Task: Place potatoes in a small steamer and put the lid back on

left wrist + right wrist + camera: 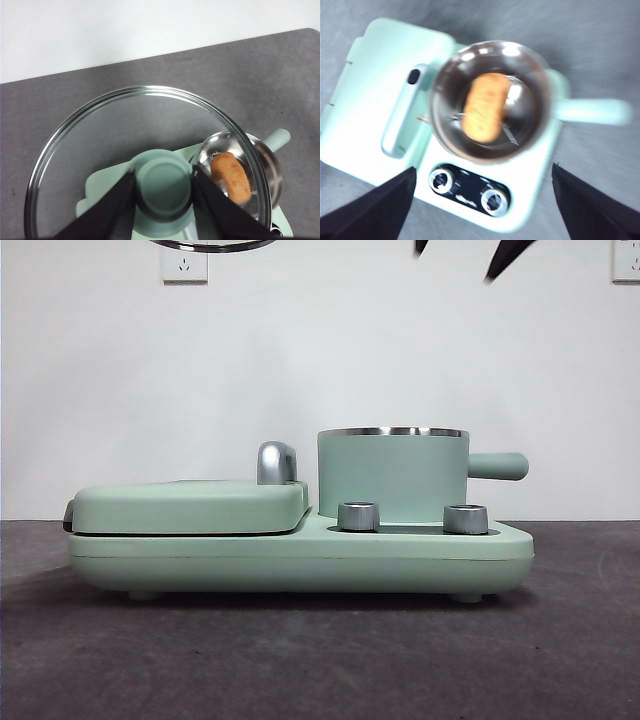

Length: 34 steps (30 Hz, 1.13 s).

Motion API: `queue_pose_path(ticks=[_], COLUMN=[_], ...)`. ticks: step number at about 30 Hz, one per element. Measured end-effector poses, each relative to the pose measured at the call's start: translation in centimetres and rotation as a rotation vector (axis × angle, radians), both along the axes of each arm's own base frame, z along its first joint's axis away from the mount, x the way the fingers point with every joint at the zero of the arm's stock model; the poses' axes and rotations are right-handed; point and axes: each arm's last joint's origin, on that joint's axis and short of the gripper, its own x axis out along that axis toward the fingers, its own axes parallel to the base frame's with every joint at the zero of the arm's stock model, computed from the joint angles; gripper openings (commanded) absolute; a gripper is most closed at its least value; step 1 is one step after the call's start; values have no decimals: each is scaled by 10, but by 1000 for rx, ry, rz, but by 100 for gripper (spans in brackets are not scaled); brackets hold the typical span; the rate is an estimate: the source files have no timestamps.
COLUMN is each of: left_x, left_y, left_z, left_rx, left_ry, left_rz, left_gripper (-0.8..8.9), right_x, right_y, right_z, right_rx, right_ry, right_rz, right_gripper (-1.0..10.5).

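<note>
Potato (484,107) lies inside the steamer (392,476); left gripper (162,182) clamps the lid (100,150) by its knob overhead (right gripper (480,200) gapes empty); lidding remains.

Front view level and near the steamer (392,474), both wrist views looking down into it

Flat griddle (190,508) shut, chrome handle (276,462) up — two knobs (358,516) facing front.

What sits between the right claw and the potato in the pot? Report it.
Nothing: in the right wrist view the open right claw hangs above the small steamer, with only air down to the potato.
</note>
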Motion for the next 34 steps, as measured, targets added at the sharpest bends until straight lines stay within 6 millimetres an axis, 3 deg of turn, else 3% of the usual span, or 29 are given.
queue_pose_path(ticks=[4,10,13,18,25,31,34], left_x=[-2,3,5,3,11,24,26], left_y=[-7,-29,-44,-71,-109,-138,-140], left_z=[-1,-12,-21,-32,-60,-91,-90], left_rx=[1,17,28,46,94,132,119], left_ry=[2,34,56,83,132,188,165], left_rz=[-23,-73,-106,-174,-252,-288,-290], left_gripper=[14,14,14,14,14,14,14], right_x=[-27,-89,-117,-157,-197,-219,-228], right_y=[-11,-35,-44,-52,-65,-78,-84], right_z=[14,20,10,-28,-76,-90,-88], right_rx=[-24,-21,-2,60,142,176,200], right_ry=[-53,-108,-148,-239,-258,-299,-336], right_rz=[-25,-30,-16,34,47,18,13], right_gripper=[428,427,427,427,427,427,426])
